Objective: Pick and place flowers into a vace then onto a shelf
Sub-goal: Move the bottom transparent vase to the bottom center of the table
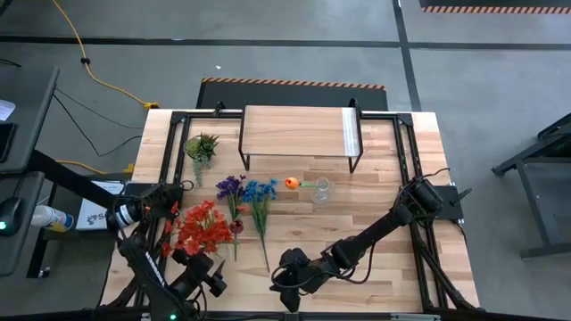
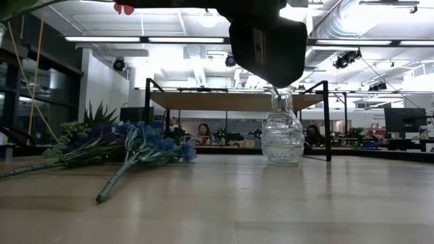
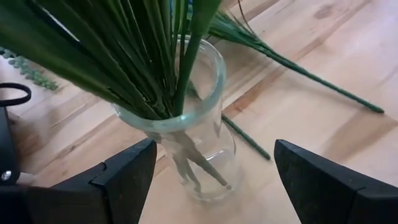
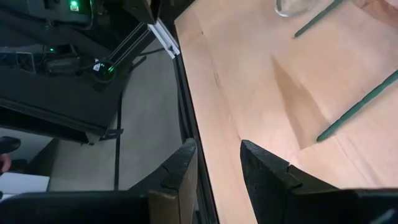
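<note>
The red flowers (image 1: 202, 227) sit at about 8 o'clock on the table, smooth green stems bunched down into a clear glass vase (image 3: 186, 134), blooms fanning up. Left gripper (image 3: 211, 171) has its fingers spread wide either side of the vase. Right gripper (image 4: 217, 165) hovers at 6 o'clock near the edge, fingers slightly parted, holding nothing.

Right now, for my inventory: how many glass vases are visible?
2: a vase beside the orange flower before the shelf; a second vase holding red flowers within the open left gripper.

Blue and purple flowers (image 2: 146, 150) are lying on the counter (image 2: 271, 203) at left, a clear glass vase (image 2: 283, 135) is standing upright before the shelf (image 2: 230, 101), an arm's dark housing (image 2: 268, 44) hanging overhead.
</note>
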Motion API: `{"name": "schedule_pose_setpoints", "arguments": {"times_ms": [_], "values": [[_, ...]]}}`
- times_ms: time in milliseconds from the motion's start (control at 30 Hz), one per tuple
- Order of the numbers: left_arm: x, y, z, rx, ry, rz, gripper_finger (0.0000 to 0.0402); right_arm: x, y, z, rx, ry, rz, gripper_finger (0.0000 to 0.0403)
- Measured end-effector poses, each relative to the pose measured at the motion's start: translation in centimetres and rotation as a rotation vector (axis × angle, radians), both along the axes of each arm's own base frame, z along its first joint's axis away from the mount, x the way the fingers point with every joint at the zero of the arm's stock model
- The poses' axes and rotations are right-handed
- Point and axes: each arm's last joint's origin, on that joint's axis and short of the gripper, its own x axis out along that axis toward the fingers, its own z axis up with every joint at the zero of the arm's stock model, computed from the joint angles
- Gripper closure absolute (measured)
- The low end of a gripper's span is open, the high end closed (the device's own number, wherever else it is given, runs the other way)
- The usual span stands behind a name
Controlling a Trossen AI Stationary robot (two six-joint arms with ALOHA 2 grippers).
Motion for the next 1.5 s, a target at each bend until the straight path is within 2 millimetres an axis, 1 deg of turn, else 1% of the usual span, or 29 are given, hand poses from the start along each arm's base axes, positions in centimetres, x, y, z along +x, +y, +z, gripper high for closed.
{"name": "schedule_pose_setpoints", "arguments": {"times_ms": [200,467,600,733,867,1133,1300,1500], "values": [[0.7,0.4,0.0,0.017,-0.012,0.003,0.0043,0.0,0.0,0.0,-0.013,-0.005,0.0,0.0289],[0.7,0.4,-0.1,0.015,-0.004,0.007,0.0043,0.0,0.0,0.0,-0.014,-0.006,-0.001,0.0289],[0.4,0.9,-0.7,0.036,0.009,0.018,0.0043,0.0,0.0,0.0,-0.015,-0.005,-0.001,0.0289],[0.6,1.4,-1.1,0.052,0.014,0.035,0.0043,0.0,0.0,0.0,-0.014,-0.005,-0.002,0.0289],[1.0,1.7,-1.2,0.062,-0.003,0.04,0.0043,0.0,0.0,0.0,-0.013,-0.005,-0.002,0.0289],[1.0,1.7,-1.2,0.072,-0.02,0.03,0.0043,0.0,0.0,0.0,-0.013,-0.005,-0.003,0.0289],[0.9,2.2,-1.7,0.096,-0.004,0.034,0.0044,0.0,-0.1,0.0,-0.016,-0.006,-0.006,0.0289],[1.3,2.9,-2.1,0.117,0.001,0.051,0.0044,0.0,-0.1,0.0,-0.015,-0.002,-0.009,0.0289]]}}
